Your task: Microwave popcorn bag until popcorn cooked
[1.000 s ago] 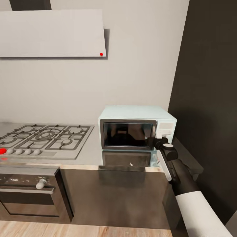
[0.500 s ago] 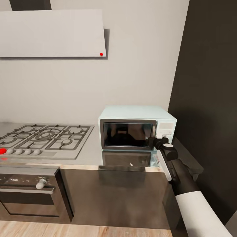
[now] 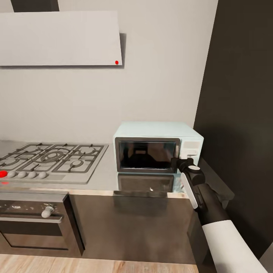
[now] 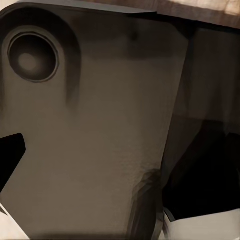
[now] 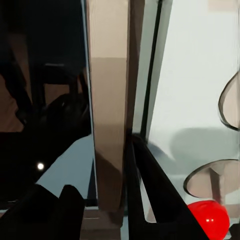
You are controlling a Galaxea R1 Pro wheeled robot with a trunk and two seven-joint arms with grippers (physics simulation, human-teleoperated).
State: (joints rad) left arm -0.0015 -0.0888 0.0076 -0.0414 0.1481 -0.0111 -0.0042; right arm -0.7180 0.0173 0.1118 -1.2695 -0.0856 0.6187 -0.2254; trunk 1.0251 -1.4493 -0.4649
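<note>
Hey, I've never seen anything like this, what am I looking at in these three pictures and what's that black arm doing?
These are simulator renders of a two-armed wheeled robot in a kitchen. The wide picture comes from a camera on its head; the other two come from cameras near each arm's fingers. On the steel countertop sit a gas hob and a mint-blue microwave with its door shut. The right gripper is at the door's right edge, beside the control panel; up close, its wrist camera shows the door edge and a red light. Whether it grips anything is unclear. The left wrist picture is dark and hard to read.
</note>
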